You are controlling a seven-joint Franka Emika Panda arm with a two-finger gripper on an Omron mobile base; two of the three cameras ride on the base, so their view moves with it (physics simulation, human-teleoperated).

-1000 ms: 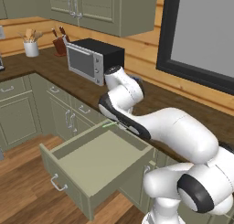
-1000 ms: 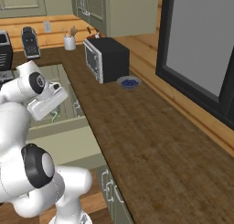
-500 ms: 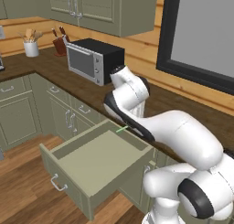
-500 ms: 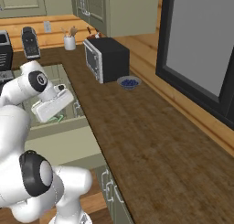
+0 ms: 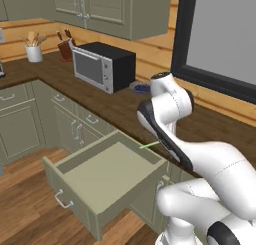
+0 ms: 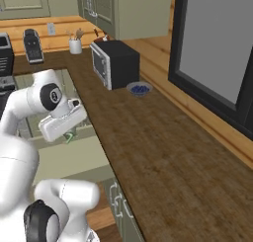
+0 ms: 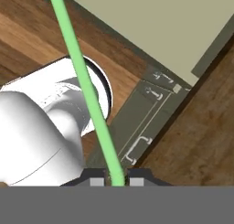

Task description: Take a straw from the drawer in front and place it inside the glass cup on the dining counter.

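One gripper (image 7: pixel 114 181), jaws closed tight on the straw (image 7: pixel 82 77), which is clamped between the two dark finger tips and runs as a thin light green stick straight away from the hand, in the air and clear of every surface.

One short green tip of the same straw pokes out from behind the white arm in the left base view, just above the back corner of the drawer (image 5: pixel 100 184).

One drawer, sage green, pulled wide open below and beside the hand; its pale inside is bare, and a small silver bar handle sits on the front panel.

One dark wood worktop (image 6: pixel 163 152), alongside the hand and at about its height.

One blue bowl (image 6: pixel 139 89), farther along that worktop, well apart from the hand.

One microwave (image 5: pixel 102 66), just beyond the bowl.

One white utensil holder (image 5: pixel 34 52) with wooden spoons, farthest off in the corner, next to a knife block (image 5: pixel 65 49).
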